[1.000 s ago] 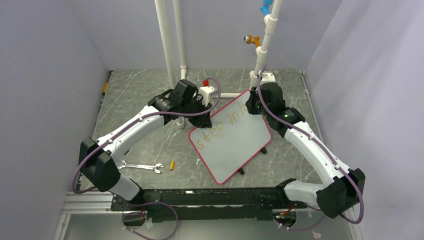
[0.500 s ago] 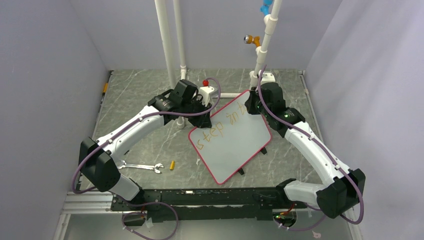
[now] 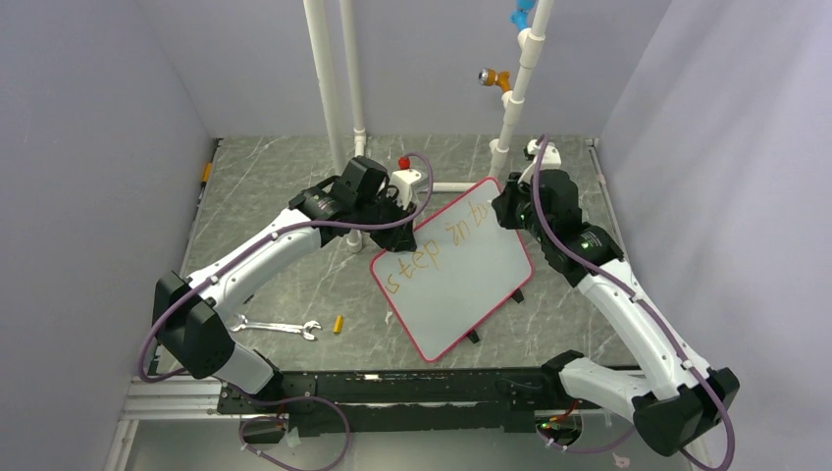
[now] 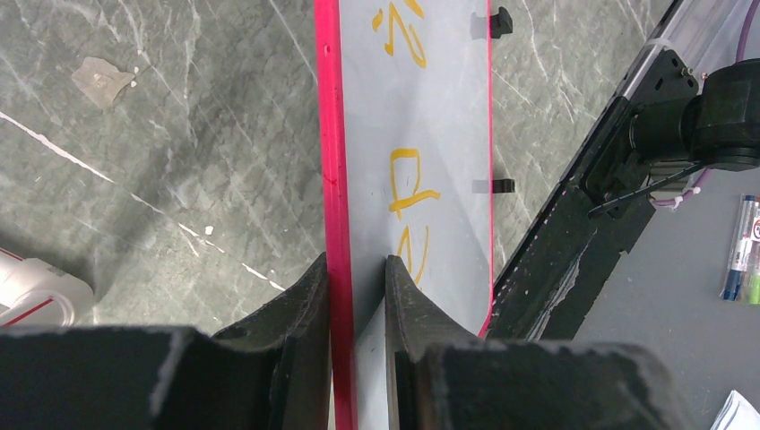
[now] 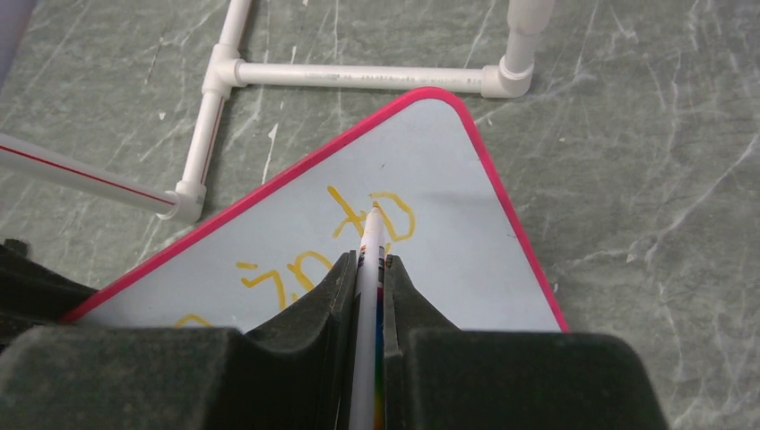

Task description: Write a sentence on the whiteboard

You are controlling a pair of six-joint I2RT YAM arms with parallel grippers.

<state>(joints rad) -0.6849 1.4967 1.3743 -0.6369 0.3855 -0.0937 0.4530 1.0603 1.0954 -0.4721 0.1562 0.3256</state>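
The whiteboard (image 3: 469,285), white with a red-pink rim, is held tilted above the table. My left gripper (image 3: 405,199) is shut on its upper left edge; in the left wrist view my left gripper (image 4: 357,269) clamps the rim (image 4: 333,161). The sentence (image 3: 437,247) in orange-yellow reads "step into" in one line. My right gripper (image 3: 502,208) is shut on a white marker (image 5: 369,260), its tip at the last letter "o" (image 5: 394,215) near the board's top corner. Two black clips (image 4: 502,21) show on the lower right edge.
A silver wrench (image 3: 278,327) and a small yellow cap (image 3: 337,324) lie on the marble table at the front left. White PVC pipes (image 3: 329,88) stand at the back, with a pipe frame (image 5: 358,73) on the table just beyond the board's corner.
My right arm has shifted up and a little to the right, and the full word "into" now shows. The left arm and the board have stayed still.
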